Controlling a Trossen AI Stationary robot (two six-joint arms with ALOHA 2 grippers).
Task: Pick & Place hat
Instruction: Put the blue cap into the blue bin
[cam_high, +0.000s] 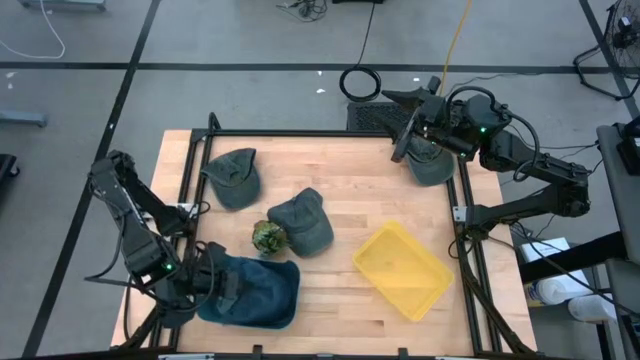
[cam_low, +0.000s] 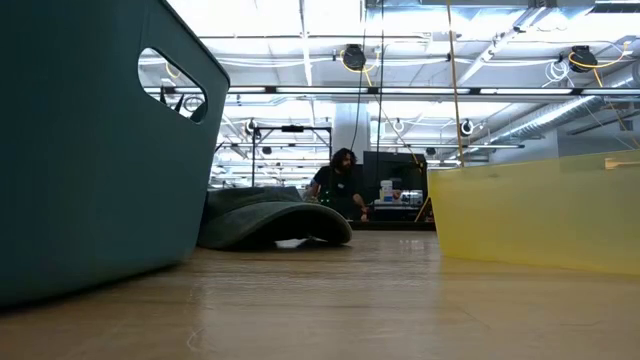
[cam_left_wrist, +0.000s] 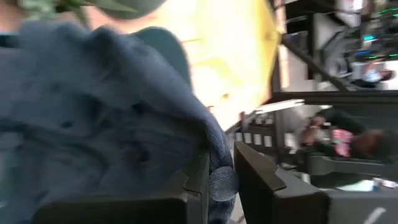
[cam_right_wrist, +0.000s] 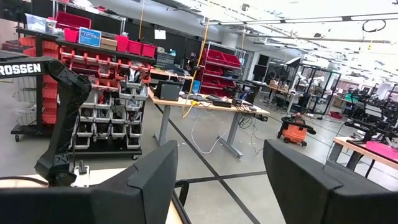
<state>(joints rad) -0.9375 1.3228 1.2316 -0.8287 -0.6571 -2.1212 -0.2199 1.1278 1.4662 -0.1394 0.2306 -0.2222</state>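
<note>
A dark blue cloth hat (cam_high: 255, 290) lies in the teal bin (cam_low: 90, 140) at the table's near left and fills the left wrist view (cam_left_wrist: 106, 124). My left gripper (cam_high: 213, 283) is at the bin's left side, shut on this hat. Two grey-green caps (cam_high: 235, 177) (cam_high: 303, 222) and a small green plant lie on the wood. A further grey-green cap (cam_high: 432, 165) lies at the far right corner. My right gripper (cam_high: 404, 140) hovers beside that cap, open and empty (cam_right_wrist: 221, 180). My left gripper pinches a small bunch of the blue hat's cloth (cam_left_wrist: 221, 184) between its two fingers. The fingers come from the table's left. The rest of the hat lies slack and crumpled in the bin ahead of the fingers. Whether it is an edge or a fold does not show.
A yellow tray (cam_high: 402, 268) lies at the near right of the table and shows in the low view (cam_low: 540, 215). A black frame (cam_high: 300, 134) runs round the table's edges. A person (cam_low: 340, 180) stands in the room beyond the table.
</note>
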